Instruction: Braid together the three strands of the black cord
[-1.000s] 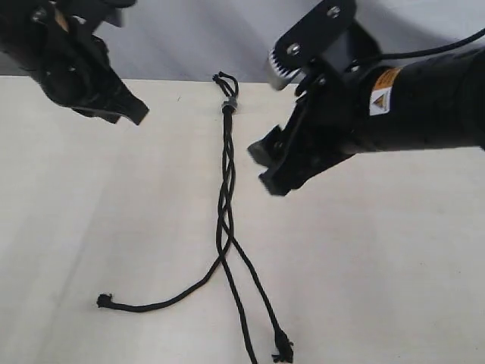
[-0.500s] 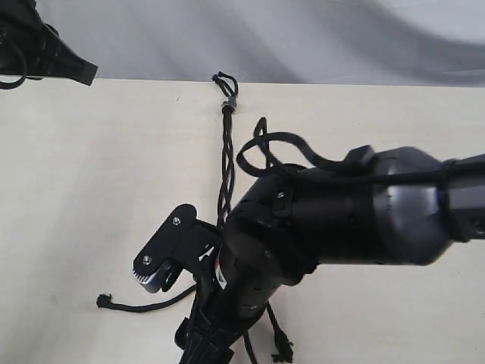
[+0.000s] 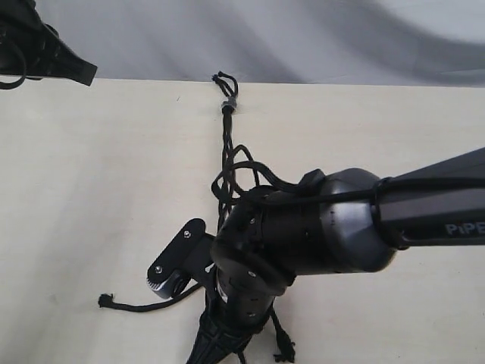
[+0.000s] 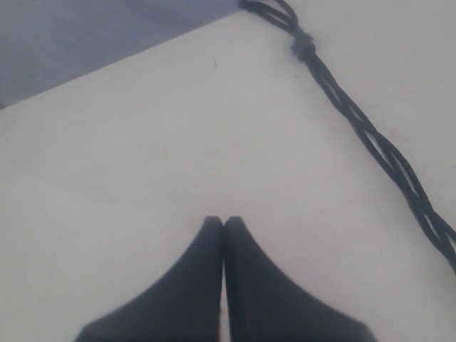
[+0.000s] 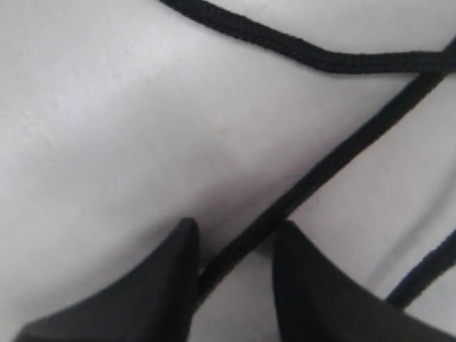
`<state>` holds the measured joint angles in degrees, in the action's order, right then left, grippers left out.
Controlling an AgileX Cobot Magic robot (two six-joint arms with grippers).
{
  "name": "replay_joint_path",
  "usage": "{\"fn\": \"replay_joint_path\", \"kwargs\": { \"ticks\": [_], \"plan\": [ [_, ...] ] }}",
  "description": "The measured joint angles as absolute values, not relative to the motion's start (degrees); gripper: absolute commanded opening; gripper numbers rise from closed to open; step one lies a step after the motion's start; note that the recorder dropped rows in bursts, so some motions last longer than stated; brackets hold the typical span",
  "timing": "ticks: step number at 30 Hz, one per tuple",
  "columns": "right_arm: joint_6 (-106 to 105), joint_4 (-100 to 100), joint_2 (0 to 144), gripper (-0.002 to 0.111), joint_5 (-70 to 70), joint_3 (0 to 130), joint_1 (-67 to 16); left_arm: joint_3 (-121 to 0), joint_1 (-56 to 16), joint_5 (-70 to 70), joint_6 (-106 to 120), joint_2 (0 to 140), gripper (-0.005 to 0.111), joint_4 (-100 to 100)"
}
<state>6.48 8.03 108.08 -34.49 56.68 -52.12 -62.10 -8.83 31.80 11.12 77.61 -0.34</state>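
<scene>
- The right arm (image 3: 303, 235) hides the cord (image 3: 226, 130) well below its band (image 3: 228, 105).
- The right tool (image 5: 235, 249) is blurred; its hold on a strand (image 5: 320, 171) is unclear.

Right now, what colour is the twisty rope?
Black. The black cord shows best in the left wrist view.

— Any writing you can make out?

— One piece. On the right arm (image 3: 424, 208), in the exterior view, white letters run along the dark casing near the picture's right edge.

— What do they say?

— "PiPE": capital P, small i, capital P, capital E. The picture's edge cuts the word there, so I cannot tell whether more letters follow.

— And the wrist views?

— Nothing legible in either.
</scene>
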Motion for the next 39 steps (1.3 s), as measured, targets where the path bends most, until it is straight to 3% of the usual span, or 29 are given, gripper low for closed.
{"fn": "replay_joint_path", "kwargs": {
  "ticks": [2,13,23,33,39],
  "plan": [
    [6.6,7.4,108.5,-0.001,-34.3,57.0,-52.2,-62.1,-8.8,31.8,11.1,77.6,0.0,-0.3],
    [-1.6,9.3,107.6,0.0,-39.9,63.3,-52.3,-62.1,-8.8,31.8,11.1,77.6,0.0,-0.3],
    [-4.1,28.0,109.1,0.0,-40.0,64.9,-51.4,-62.1,-8.8,31.8,11.1,77.6,0.0,-0.4],
    [-1.1,26.7,114.5,0.0,-39.4,65.2,-50.3,-62.1,-8.8,31.8,11.1,77.6,0.0,-0.7],
    [-5.9,21.3,114.4,0.0,-39.6,65.5,-54.3,-62.1,-8.8,31.8,11.1,77.6,0.0,-0.7]
  ]
}}
